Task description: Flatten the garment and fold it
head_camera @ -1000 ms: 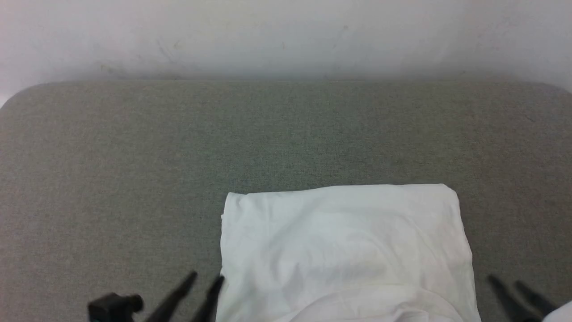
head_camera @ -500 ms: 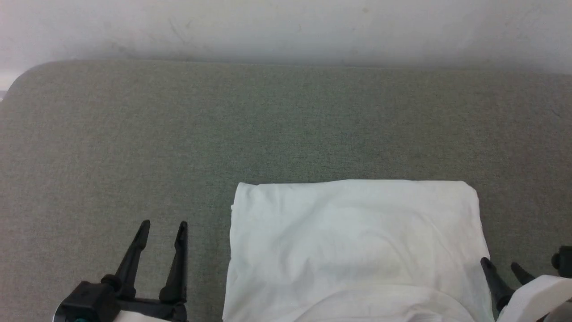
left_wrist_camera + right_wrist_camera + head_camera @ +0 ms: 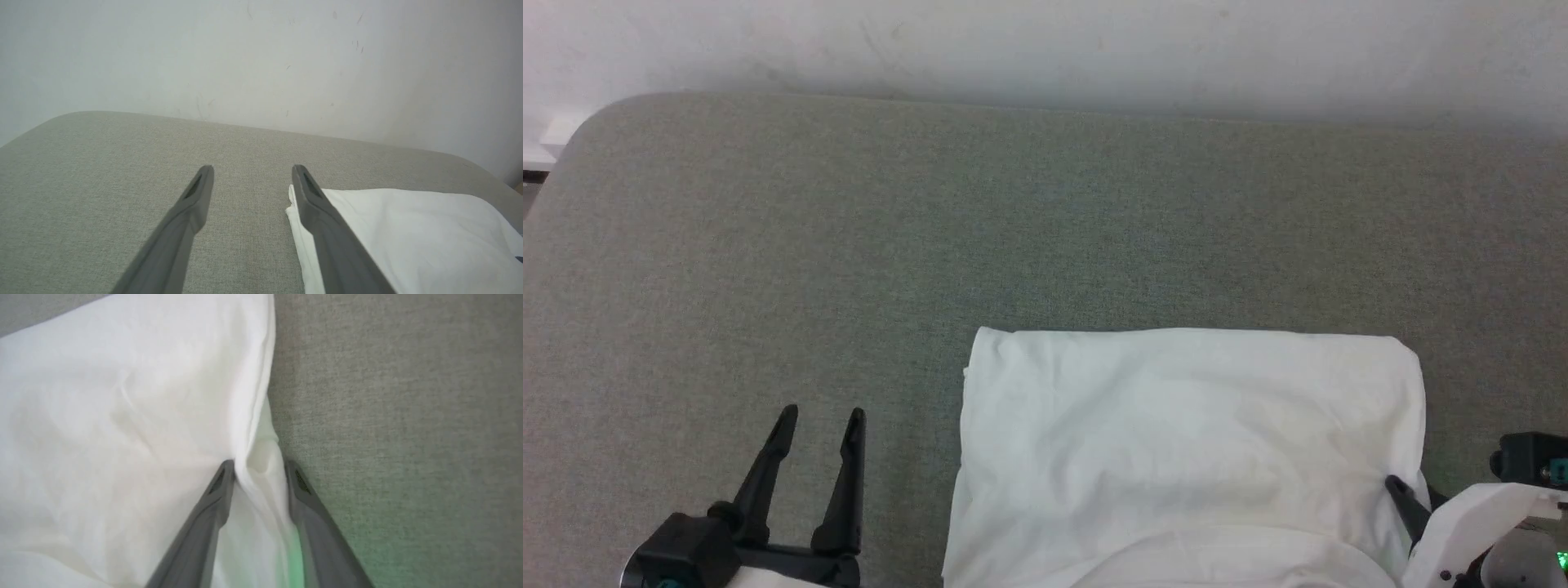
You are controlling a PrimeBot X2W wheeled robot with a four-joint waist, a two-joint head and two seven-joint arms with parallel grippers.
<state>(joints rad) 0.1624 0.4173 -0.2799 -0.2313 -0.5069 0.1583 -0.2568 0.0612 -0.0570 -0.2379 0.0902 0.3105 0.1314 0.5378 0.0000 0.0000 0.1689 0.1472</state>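
Head view first: white garment [image 3: 1192, 441] lying as a neat rectangle at the near right of the grey surface [image 3: 849, 245], far edge straight and rounded like a fold, no sleeves sticking out, a curved layer showing along the near edge. Smooth on top, with only faint creases. Seen through the right wrist view, drawn up along its right-hand edge into a small ridge, with puckers running toward that spot. Right end effector [image 3: 259, 467] set on that ridge, narrowed about it, one finger on top of the cloth and the other at the border with the bare felt, fabric filling the gap between them; how firm the pinch is, impossible to tell. Left end effector [image 3: 822, 415] well clear of the work, spread wide and holding nothing, hovering over bare felt just beside the left edge of the cloth, fingers pointing toward the pale wall [image 3: 1045, 49]. Judged from this: flattening done and most of the folding too, with the step in hand being the taking of the right edge to pull the cloth to the right. Next move probably calls for a full pinch that catches every layer rather than the top sheet alone, then a low lift and a steady pull to the right, so as not to drag the stack out of square. Possibly also calls for the free left side to pin or take the matching edge, since thin cloth like this likely slides and sags easily.
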